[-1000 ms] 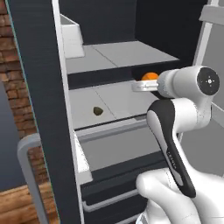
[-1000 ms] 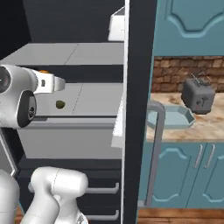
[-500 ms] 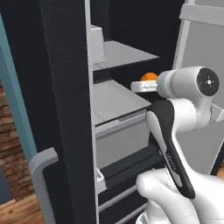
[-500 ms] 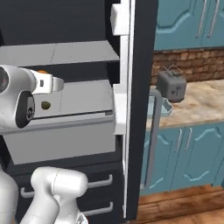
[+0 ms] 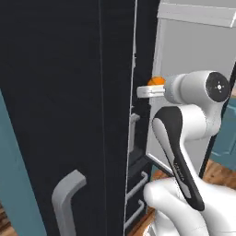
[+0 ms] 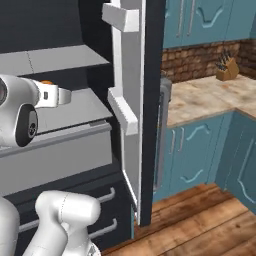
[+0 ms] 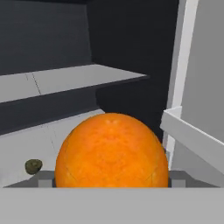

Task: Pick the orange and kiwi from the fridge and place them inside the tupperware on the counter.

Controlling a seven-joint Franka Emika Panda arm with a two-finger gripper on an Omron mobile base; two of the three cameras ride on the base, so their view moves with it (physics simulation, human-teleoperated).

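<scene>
In the hand view the bright orange (image 7: 111, 151) sits close up between the two fingertips, with my gripper (image 7: 111, 180) shut on it. The same orange (image 5: 156, 81) peeks out above the white hand in front of the fridge (image 5: 69, 92), and the orange (image 6: 46, 82) also shows at the left of the right base view. The small olive-brown kiwi (image 7: 33, 166) lies on a grey fridge shelf (image 7: 65, 78) further in, apart from the gripper. The beige counter (image 6: 210, 97) lies to the right of the fridge. The tupperware is out of view.
The white fridge door (image 6: 125, 100) with its shelf bins stands open beside the arm. A grey handle (image 5: 69, 198) juts from the dark fridge side. A knife block (image 6: 227, 70) stands on the counter against the brick wall. Wooden floor (image 6: 200, 220) lies below the teal cabinets.
Both base views have swung across the scene, so the fridge interior has slid out of the left view and the counter corner has come into the right one. The orange stays gripped.
</scene>
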